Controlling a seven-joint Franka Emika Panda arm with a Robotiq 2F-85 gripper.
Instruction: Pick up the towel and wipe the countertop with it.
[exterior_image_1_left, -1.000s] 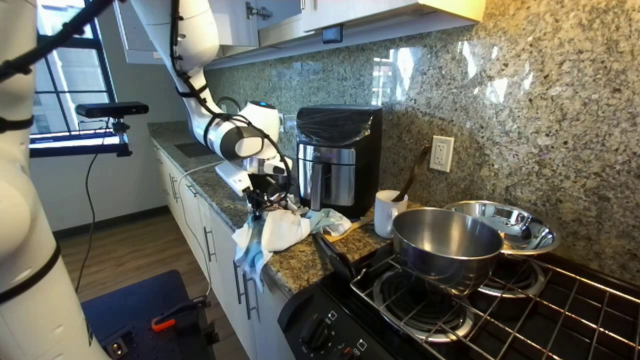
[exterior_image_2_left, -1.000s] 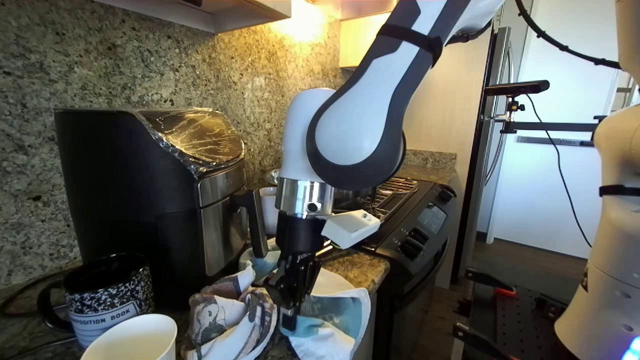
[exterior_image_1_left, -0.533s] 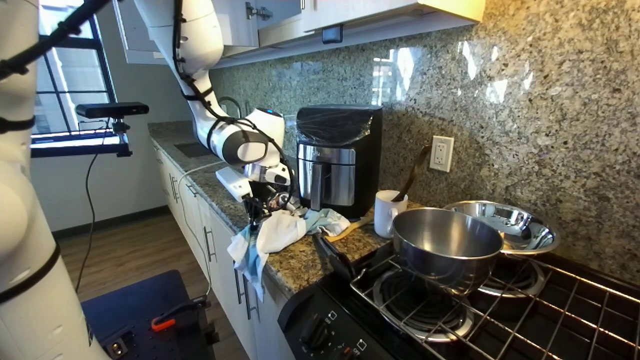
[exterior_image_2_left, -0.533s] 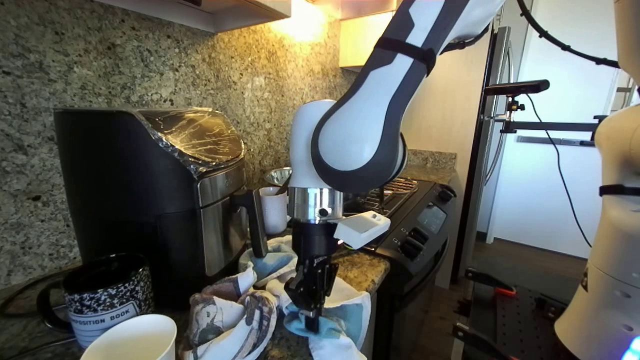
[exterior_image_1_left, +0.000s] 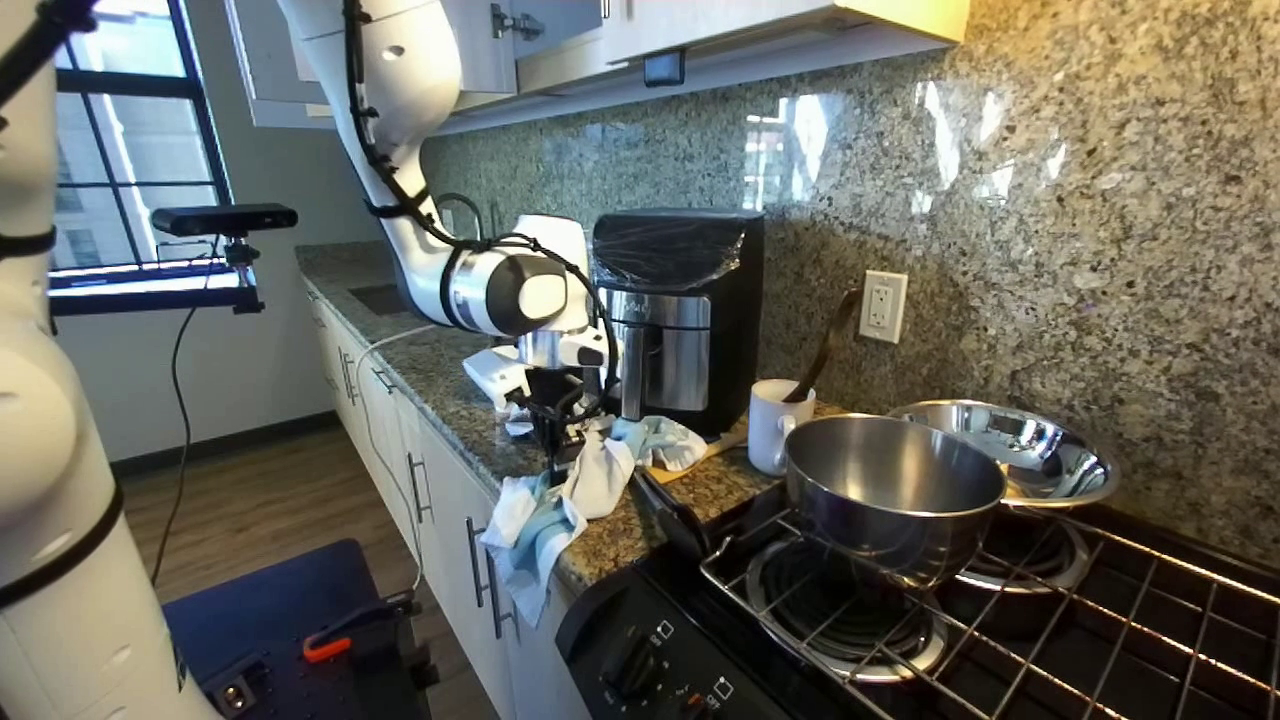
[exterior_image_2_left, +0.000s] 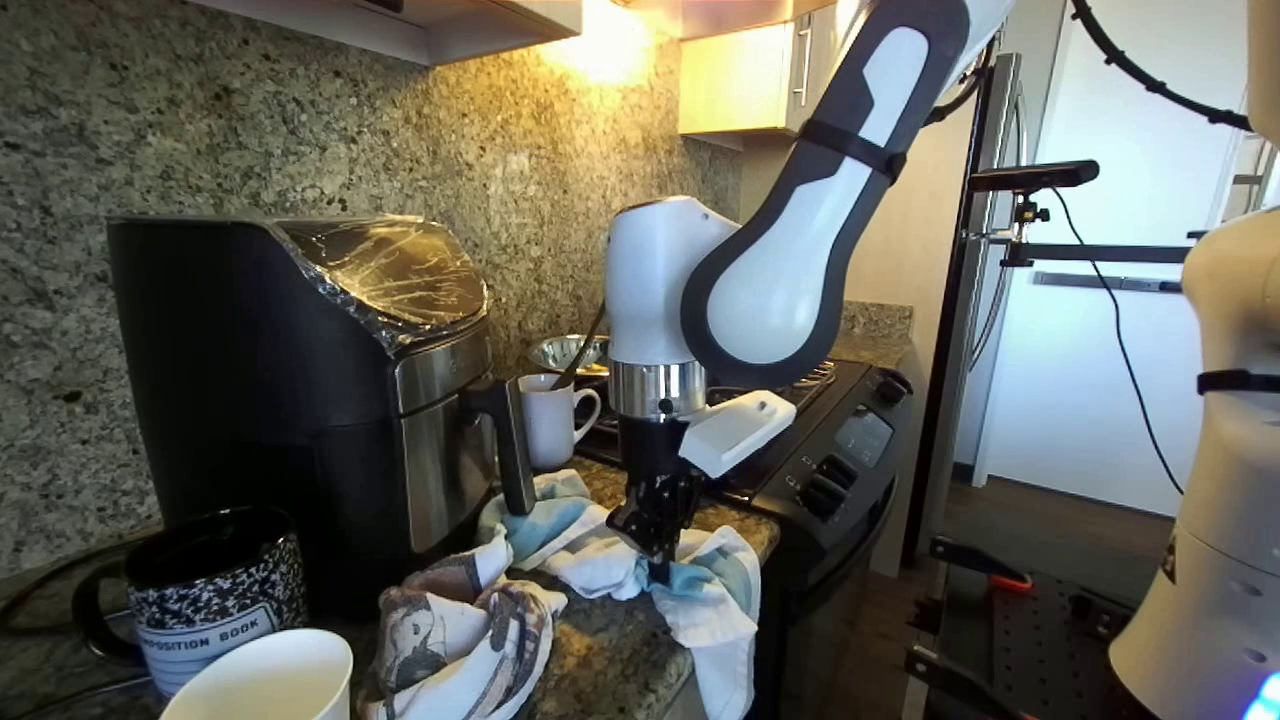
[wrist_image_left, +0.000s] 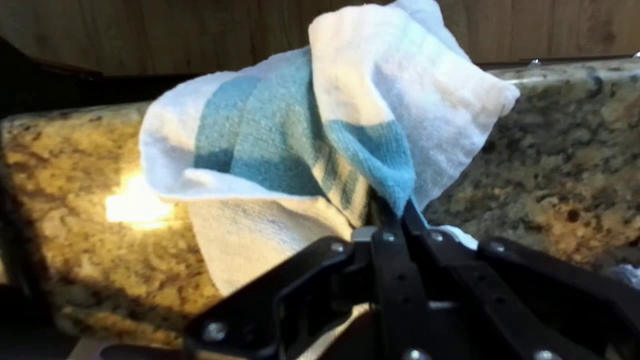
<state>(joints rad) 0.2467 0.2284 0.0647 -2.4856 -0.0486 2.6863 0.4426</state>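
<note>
A white towel with blue bands hangs partly over the front edge of the granite countertop (exterior_image_1_left: 615, 545). The towel (exterior_image_1_left: 545, 530) shows in both exterior views (exterior_image_2_left: 720, 610) and fills the upper middle of the wrist view (wrist_image_left: 265, 125). My gripper (wrist_image_left: 400, 215) points down and is shut on a pinched blue fold of it. In both exterior views the gripper (exterior_image_1_left: 555, 470) is low over the counter near its front edge (exterior_image_2_left: 660, 570). The towel's other end stretches back to the air fryer's base. The fingertips are partly hidden by cloth.
A black air fryer (exterior_image_1_left: 660, 330) stands at the wall behind. A white mug (exterior_image_1_left: 775, 430) with a spoon and a steel pot (exterior_image_1_left: 890, 500) on the stove are to one side. A brown-patterned cloth (exterior_image_2_left: 470, 650), a speckled mug (exterior_image_2_left: 220, 590) and a white cup (exterior_image_2_left: 265, 680) are on the counter.
My gripper has moved along the counter toward the stove, dragging the pinched part of the towel. The overhanging end has shifted the same way. More bare counter shows beside the patterned cloth.
</note>
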